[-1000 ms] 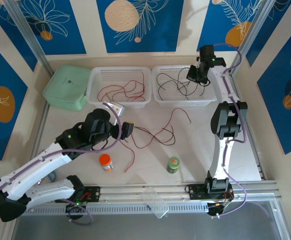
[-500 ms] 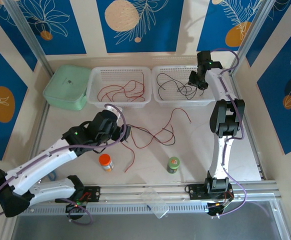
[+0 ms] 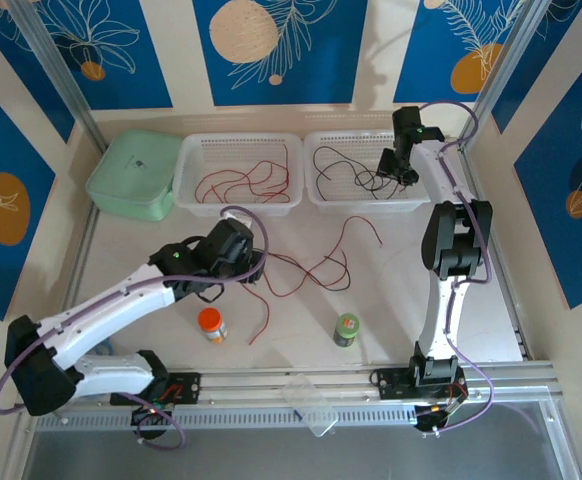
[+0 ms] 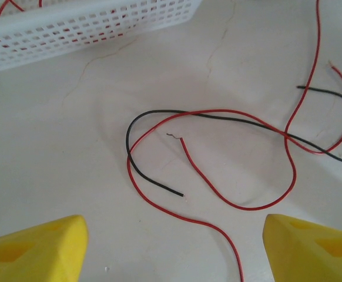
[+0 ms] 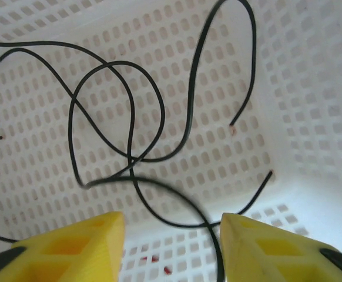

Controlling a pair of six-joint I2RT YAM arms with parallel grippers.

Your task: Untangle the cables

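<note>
Red and black cables (image 3: 323, 268) lie tangled on the table in front of the baskets. My left gripper (image 3: 256, 266) hovers open just left of the tangle. In the left wrist view a red cable (image 4: 250, 209) loops across a black cable (image 4: 159, 185), whose cut end lies between my yellow fingers (image 4: 42, 247). My right gripper (image 3: 397, 166) hangs open over the right basket (image 3: 316, 200). Black cables (image 5: 162, 111) coil on that basket's floor, and one blurred black strand runs loose through the gap between the right fingers (image 5: 71, 247). Red cables (image 3: 241, 185) lie in the left basket (image 3: 186, 172).
A pale green lidded box (image 3: 134, 175) sits at the back left. An orange-capped bottle (image 3: 211, 323) and a green bottle (image 3: 347, 329) stand near the front. A clear plastic piece (image 3: 311, 405) rests on the front rail.
My right gripper has opened and dropped lower over the right basket, and the black cable has come loose. The left gripper has dropped lower beside the tangle.
</note>
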